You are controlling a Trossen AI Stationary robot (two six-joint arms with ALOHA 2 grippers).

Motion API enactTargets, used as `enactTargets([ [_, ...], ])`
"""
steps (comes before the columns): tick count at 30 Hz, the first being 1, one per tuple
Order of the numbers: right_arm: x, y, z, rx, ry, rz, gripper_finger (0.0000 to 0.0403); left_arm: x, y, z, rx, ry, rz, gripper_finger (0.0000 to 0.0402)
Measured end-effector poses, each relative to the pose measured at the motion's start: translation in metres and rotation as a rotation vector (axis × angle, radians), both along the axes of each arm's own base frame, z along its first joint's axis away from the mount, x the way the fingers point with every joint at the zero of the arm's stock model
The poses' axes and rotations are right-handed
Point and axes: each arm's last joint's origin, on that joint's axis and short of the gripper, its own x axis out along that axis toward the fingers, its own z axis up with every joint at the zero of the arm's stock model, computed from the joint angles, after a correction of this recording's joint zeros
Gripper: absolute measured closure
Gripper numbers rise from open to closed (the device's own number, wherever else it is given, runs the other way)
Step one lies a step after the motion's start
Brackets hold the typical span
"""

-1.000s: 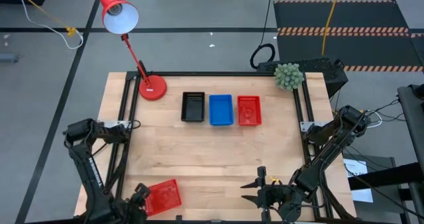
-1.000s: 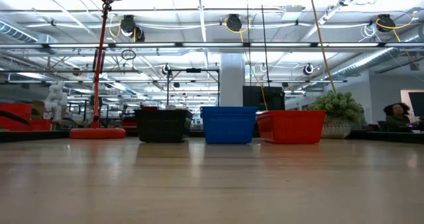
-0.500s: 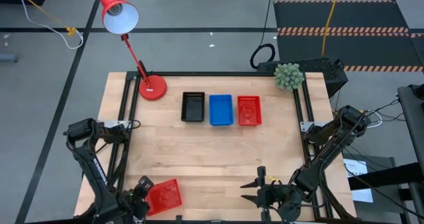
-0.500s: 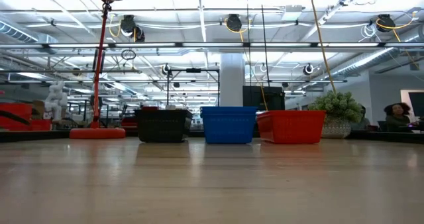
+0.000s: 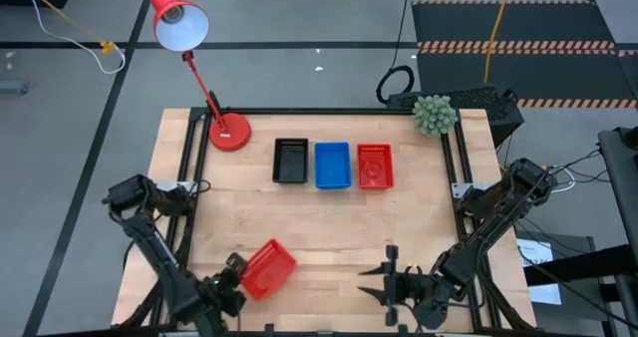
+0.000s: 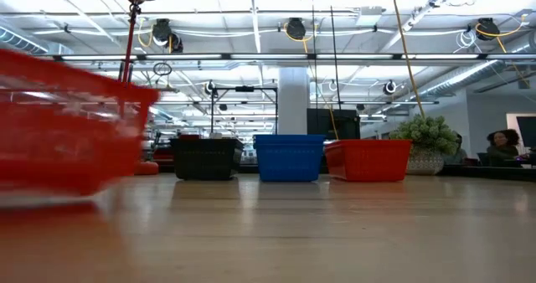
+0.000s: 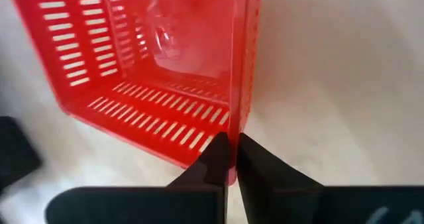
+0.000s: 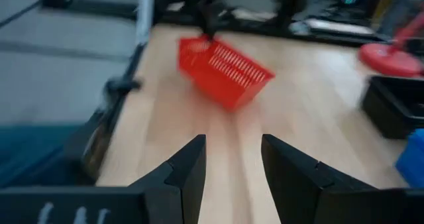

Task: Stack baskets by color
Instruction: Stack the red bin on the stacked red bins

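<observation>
Left gripper [image 5: 235,278] pinches the rim of a red basket [image 5: 267,268] at the table's near left, tilted off the wood; right gripper [image 5: 377,282] waits near the front edge, fingers spread, holding nothing.

Red basket [image 5: 267,269] tilted, near table's front; three baskets [image 5: 332,165] rowed behind.

High view looks down at a slant; low view level; both show the baskets [image 5: 332,165].
</observation>
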Motion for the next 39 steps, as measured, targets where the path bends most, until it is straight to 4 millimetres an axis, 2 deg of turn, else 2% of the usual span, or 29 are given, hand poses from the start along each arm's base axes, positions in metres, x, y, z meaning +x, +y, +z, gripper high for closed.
enactTargets([
  [5, 0.016, -0.01, 0.006, 0.033, -0.035, -0.027, 0.0261, 0.038, 0.013, 0.019, 0.004, -0.084, 0.052, 0.0393],
  [10, 0.033, -0.015, 0.017, 0.005, -0.08, -0.055, 0.0259, 0.081, 0.025, 0.058, -0.088, -0.208, 0.18, 0.0388],
  [15, 0.041, -0.012, 0.045, -0.111, -0.137, -0.065, 0.0258, 0.108, 0.033, 0.104, -0.166, -0.329, 0.209, 0.0394],
  [18, 0.045, -0.008, 0.067, -0.182, -0.167, -0.033, 0.0258, 0.12, 0.04, 0.13, -0.101, -0.42, 0.142, 0.0391],
  [21, 0.048, -0.004, 0.09, -0.254, -0.193, -0.005, 0.026, 0.131, 0.055, 0.146, 0.002, -0.491, 0.142, 0.0395],
  [25, 0.05, -0.003, 0.113, -0.339, -0.23, -0.003, 0.0265, 0.144, 0.085, 0.15, 0.122, -0.534, 0.262, 0.0389],
  [28, 0.053, -0.01, 0.117, -0.434, -0.219, -0.085, 0.0267, 0.154, 0.104, 0.148, 0.145, -0.533, 0.325, 0.0388],
  [32, 0.06, -0.024, 0.11, -0.502, -0.165, -0.177, 0.0268, 0.169, 0.117, 0.134, 0.184, -0.494, 0.357, 0.0395],
  [39, 0.071, -0.049, 0.085, -0.524, -0.061, -0.239, 0.0268, 0.189, 0.119, 0.105, 0.283, -0.384, 0.269, 0.0387],
])
